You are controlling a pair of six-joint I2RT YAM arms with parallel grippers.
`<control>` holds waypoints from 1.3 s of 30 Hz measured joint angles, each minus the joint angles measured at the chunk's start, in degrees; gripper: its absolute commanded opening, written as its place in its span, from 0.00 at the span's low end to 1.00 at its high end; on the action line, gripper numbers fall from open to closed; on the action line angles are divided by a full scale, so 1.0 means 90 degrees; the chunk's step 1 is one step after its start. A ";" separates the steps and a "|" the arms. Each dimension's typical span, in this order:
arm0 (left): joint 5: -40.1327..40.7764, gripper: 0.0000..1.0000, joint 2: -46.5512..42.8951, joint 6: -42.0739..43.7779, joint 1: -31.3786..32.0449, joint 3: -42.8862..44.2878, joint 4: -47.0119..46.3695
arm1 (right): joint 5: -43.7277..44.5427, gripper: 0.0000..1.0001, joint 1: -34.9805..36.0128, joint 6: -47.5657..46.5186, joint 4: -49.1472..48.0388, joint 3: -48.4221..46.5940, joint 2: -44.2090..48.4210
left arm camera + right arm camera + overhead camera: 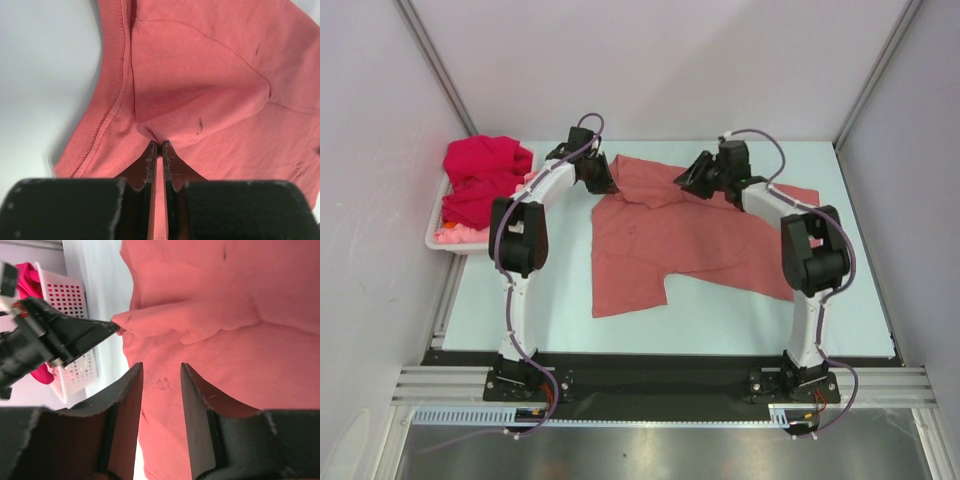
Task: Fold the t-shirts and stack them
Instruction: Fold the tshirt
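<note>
A dusty salmon-red t-shirt (pixel 690 250) lies spread and rumpled on the pale table. My left gripper (pixel 608 186) is at the shirt's far left edge. In the left wrist view it (pixel 160 144) is shut on a small pinched fold of the salmon cloth (pixel 200 75). My right gripper (pixel 686 180) hovers over the shirt's upper middle. In the right wrist view it (pixel 161 371) is open, with only flat salmon cloth (pixel 240 340) behind the gap. A bright crimson t-shirt (pixel 485 175) and a light pink one (pixel 455 235) lie in the basket.
The white plastic basket (pixel 433 240) stands at the table's left edge against the left wall; the right wrist view shows its perforated side (pixel 75 295) behind my left gripper's fingers (pixel 95 332). Grey walls close in the left, back and right.
</note>
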State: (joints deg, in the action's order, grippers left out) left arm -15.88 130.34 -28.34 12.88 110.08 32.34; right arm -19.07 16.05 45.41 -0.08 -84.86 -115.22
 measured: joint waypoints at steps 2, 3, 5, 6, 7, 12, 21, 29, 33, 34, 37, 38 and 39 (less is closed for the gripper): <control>-0.0002 0.09 0.0000 0.0034 0.0000 0.0002 -0.0002 | -0.0095 0.43 0.0168 0.0296 -0.0228 0.0000 -0.0342; -0.0002 0.09 0.0000 0.0044 0.0000 0.0005 -0.0005 | -0.0148 0.44 0.0231 0.0440 -0.0304 0.0000 -0.0517; -0.0002 0.10 0.0000 0.0046 0.0000 0.0005 -0.0007 | -0.0192 0.44 0.0335 0.0639 -0.0369 0.0002 -0.0782; -0.0002 0.10 0.0002 0.0049 0.0000 0.0010 -0.0007 | -0.0206 0.44 0.0393 0.0731 -0.0401 0.0029 -0.0865; 0.0000 0.10 0.0010 0.0056 0.0000 0.0022 -0.0007 | -0.0209 0.45 0.0444 0.0797 -0.0410 0.0066 -0.0903; -0.0005 0.09 0.0148 0.0109 -0.0012 0.0253 -0.0032 | -0.0250 0.43 0.0600 0.0957 -0.0542 0.0102 -0.0928; -0.0143 0.10 0.0440 0.0107 -0.0085 0.0733 -0.0185 | -0.0262 0.36 0.0714 0.1294 -0.0792 0.0095 -0.1285; -0.0452 0.11 0.0544 0.0032 -0.0124 0.0945 -0.0741 | -0.0175 0.37 0.0714 0.1530 -0.0848 0.0002 -0.1557; -0.0600 0.11 0.0675 -0.0022 -0.0126 0.0974 -0.0937 | -0.0100 0.38 0.0729 0.1651 -0.0894 -0.0124 -0.1649; -0.0627 0.11 0.0714 -0.0027 -0.0126 0.0974 -0.0984 | -0.0090 0.39 0.0731 0.1693 -0.0918 -0.0148 -0.1661; -0.0673 0.12 0.0814 -0.0044 -0.0126 0.0974 -0.1090 | -0.0039 0.39 0.0746 0.1817 -0.0986 -0.0270 -0.1729; -0.0699 0.12 0.0835 -0.0068 -0.0126 0.0974 -0.1132 | -0.0010 0.39 0.0750 0.1863 -0.0988 -0.0304 -0.1756; -0.0716 0.12 0.0840 -0.0080 -0.0129 0.0974 -0.1175 | 0.0027 0.39 0.0760 0.1902 -0.0991 -0.0325 -0.1770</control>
State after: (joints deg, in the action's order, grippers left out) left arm -22.33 137.91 -29.06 11.73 118.85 21.76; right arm -18.83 22.90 62.52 -8.99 -87.79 -131.15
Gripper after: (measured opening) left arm 0.115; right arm 0.389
